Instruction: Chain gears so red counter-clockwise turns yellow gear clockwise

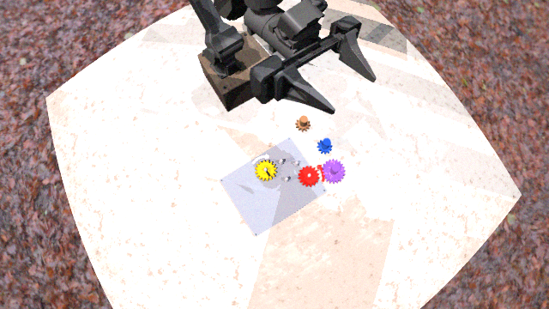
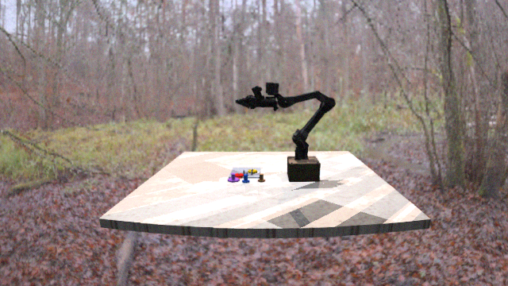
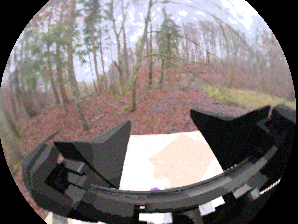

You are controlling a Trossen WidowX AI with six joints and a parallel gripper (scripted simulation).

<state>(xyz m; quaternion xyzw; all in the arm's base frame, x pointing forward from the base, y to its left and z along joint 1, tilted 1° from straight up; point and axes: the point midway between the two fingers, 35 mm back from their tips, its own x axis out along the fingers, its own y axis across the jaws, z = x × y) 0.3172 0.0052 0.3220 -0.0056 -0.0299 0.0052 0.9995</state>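
The fingers of the gripper (image 1: 354,96) (image 2: 236,102) (image 3: 160,121) are spread wide, nothing gripped, and held above table height. Below and beyond the fingertips, the brown gear (image 1: 303,124) (image 2: 261,178), blue gear (image 1: 325,146) (image 2: 245,179) and purple gear (image 1: 333,172) (image 2: 233,179) are seen standing beside the grey board (image 1: 262,206) (image 2: 257,175).

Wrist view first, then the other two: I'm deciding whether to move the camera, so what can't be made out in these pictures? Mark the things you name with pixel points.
- Wrist view: the purple gear (image 1: 339,177) (image 3: 155,189) is mostly hidden behind the gripper's (image 1: 354,96) (image 2: 236,101) (image 3: 160,116) crossbar.
- Top view: the red arrow (image 1: 320,167) is partly covered by the gears beside it; its direction is unclear.
- Exterior view: the empty pegs are too small to count.
- Exterior view: the yellow gear's (image 1: 260,173) (image 2: 252,171) teeth are too small to count.
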